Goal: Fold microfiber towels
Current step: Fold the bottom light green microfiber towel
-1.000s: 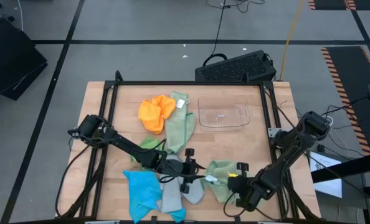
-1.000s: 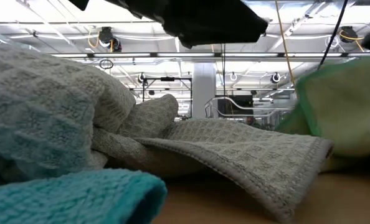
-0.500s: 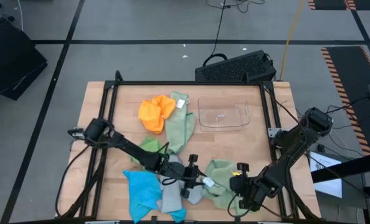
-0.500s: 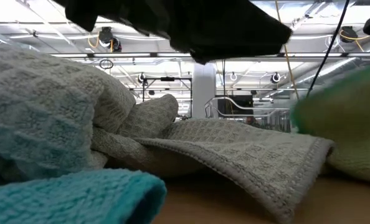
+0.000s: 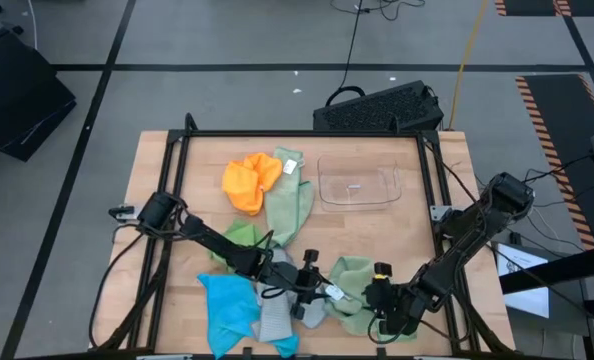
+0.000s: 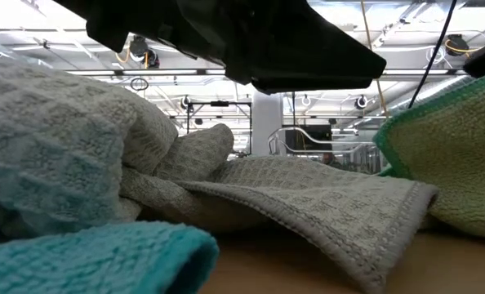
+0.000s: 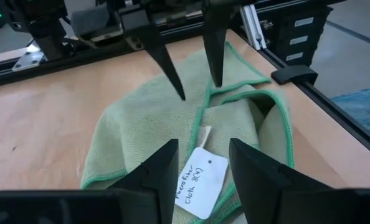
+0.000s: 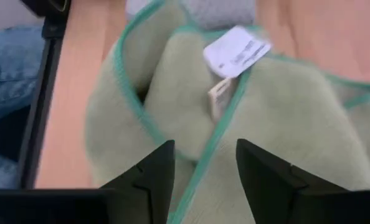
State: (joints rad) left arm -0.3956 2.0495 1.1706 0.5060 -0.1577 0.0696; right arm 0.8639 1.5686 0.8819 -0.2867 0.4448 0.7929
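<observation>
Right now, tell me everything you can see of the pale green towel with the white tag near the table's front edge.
The pale green towel is soft microfiber with a brighter green stitched hem. It lies crumpled and partly folded over itself on the wooden table, near the front edge. Its handwritten white tag sits on top, between the left gripper's open fingers. The right gripper hovers open above it.

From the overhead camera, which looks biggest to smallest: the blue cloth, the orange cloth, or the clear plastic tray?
1. Blue cloth and clear plastic tray: they look much alike, so no ranking between them.
2. Orange cloth: bunched up, it looks smallest.
</observation>
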